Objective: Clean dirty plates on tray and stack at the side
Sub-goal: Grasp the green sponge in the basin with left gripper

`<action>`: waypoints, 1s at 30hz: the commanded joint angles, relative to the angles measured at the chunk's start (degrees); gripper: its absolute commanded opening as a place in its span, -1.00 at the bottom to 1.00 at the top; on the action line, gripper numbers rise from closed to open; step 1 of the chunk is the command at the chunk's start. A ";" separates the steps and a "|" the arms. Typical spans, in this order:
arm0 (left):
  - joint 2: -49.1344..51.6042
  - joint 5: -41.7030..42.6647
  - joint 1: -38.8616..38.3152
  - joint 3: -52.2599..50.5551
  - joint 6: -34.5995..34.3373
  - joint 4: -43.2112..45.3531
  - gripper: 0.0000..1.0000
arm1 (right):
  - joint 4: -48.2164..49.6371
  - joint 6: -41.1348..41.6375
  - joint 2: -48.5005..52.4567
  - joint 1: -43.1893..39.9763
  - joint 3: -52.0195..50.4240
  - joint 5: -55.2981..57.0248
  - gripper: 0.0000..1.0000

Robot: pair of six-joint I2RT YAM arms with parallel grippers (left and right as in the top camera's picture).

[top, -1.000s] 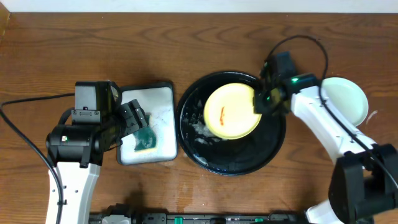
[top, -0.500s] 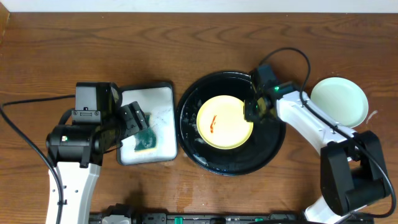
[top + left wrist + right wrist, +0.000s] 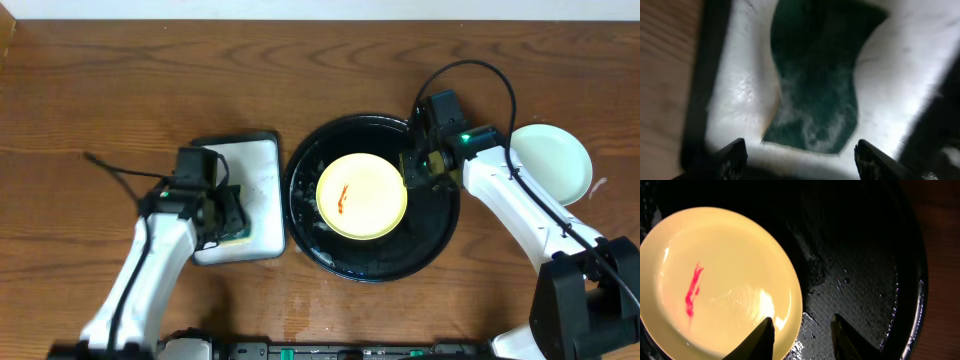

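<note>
A yellow plate [image 3: 361, 195] with a red smear [image 3: 692, 288] lies flat in the large black dish [image 3: 440, 225]. My right gripper [image 3: 412, 172] is open at the plate's right edge. One finger [image 3: 765, 337] is over the yellow rim and the other [image 3: 847, 340] is over the wet black dish, and nothing is held. A pale mint-green plate [image 3: 548, 163] sits on the table at the far right. My left gripper [image 3: 801, 160] is open, low over a dark green sponge [image 3: 815, 90] that lies in a white tray [image 3: 258, 165].
The white tray sits just left of the black dish, and the two nearly touch. Foam and water cover the floor of the dish [image 3: 860, 275]. The right arm's cable [image 3: 480, 70] loops above the dish. Bare wooden table [image 3: 300, 70] lies behind.
The yellow plate went from tilted in the right gripper to flat in the black dish, and that gripper opened. The left arm swung right and down onto the sponge.
</note>
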 commanded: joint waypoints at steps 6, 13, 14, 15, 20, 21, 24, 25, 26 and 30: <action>16.90 4.66 -0.17 -0.31 1.25 6.56 -0.12 | -0.31 -0.98 -0.50 -0.07 1.03 -0.66 -0.27; 19.85 6.12 -0.17 -0.13 1.66 7.52 -0.85 | -1.38 -1.01 -0.48 -0.09 1.03 -0.63 -0.27; 19.32 6.12 -0.17 -0.02 1.66 7.39 -0.85 | -1.44 -1.01 -0.48 -0.07 1.01 -0.63 -0.26; 18.75 6.12 -0.17 0.11 1.66 7.17 -0.85 | -1.53 -1.01 -0.50 -0.07 1.01 -0.63 -0.26; 13.05 6.08 -0.17 2.69 1.73 3.82 -0.86 | -1.64 -1.01 -0.48 -0.09 1.01 -0.63 -0.24; 11.76 6.08 -0.17 3.26 1.92 3.23 -0.85 | -1.60 -1.01 -0.48 -0.07 1.01 -0.63 -0.21; 6.73 6.12 -0.17 4.70 1.95 1.38 -0.85 | -1.55 -1.01 -0.48 0.46 0.68 -0.63 -0.16; 5.40 6.14 -0.17 4.85 1.95 1.05 -0.85 | -1.55 -1.03 -0.46 0.50 0.55 -0.61 -0.17; 3.91 6.16 -0.17 5.03 1.97 0.57 -0.85 | -1.33 -1.03 -0.35 0.52 0.24 -0.61 -0.18; -0.35 8.90 -0.37 6.29 5.64 -0.57 -0.85 | 0.48 -1.09 0.59 0.24 -1.20 -0.33 -0.21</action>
